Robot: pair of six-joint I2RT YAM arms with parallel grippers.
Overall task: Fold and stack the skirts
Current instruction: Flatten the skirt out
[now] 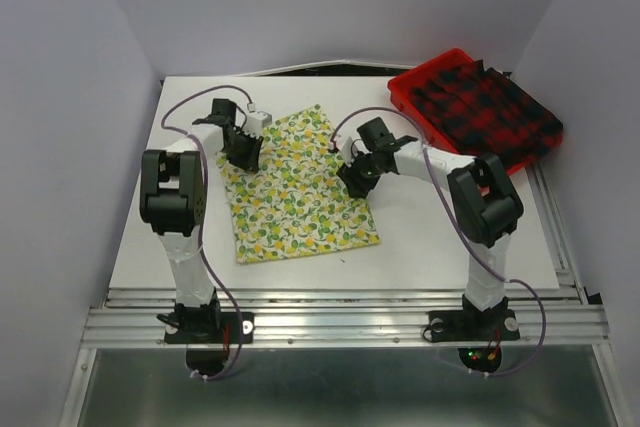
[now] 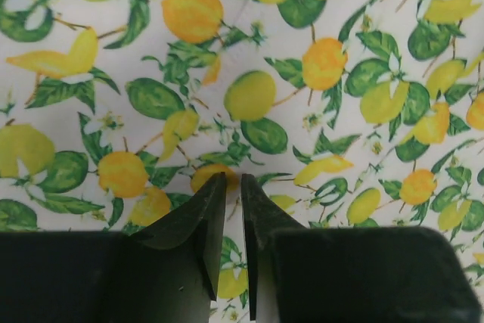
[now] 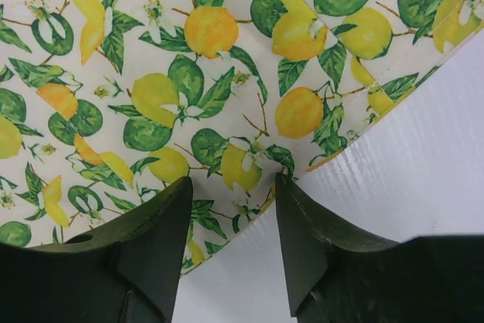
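Observation:
The cream-yellow lemon-print skirt (image 1: 300, 187) lies spread flat on the white table. My left gripper (image 1: 243, 152) is low over the skirt's upper left part. In the left wrist view the gripper (image 2: 234, 178) is all but shut, with only a thin slit between the fingers and flat cloth (image 2: 249, 96) below. My right gripper (image 1: 355, 179) is at the skirt's right edge. In the right wrist view the gripper (image 3: 233, 179) is open and straddles the hem of the skirt (image 3: 151, 96). The red-and-black plaid skirt (image 1: 485, 107) lies in the tray at the back right.
The red plastic tray (image 1: 405, 87) sits at the table's back right corner and overhangs the edge. White table surface (image 1: 430, 237) shows to the right of the lemon skirt and in the right wrist view (image 3: 408, 149). Grey walls enclose the table.

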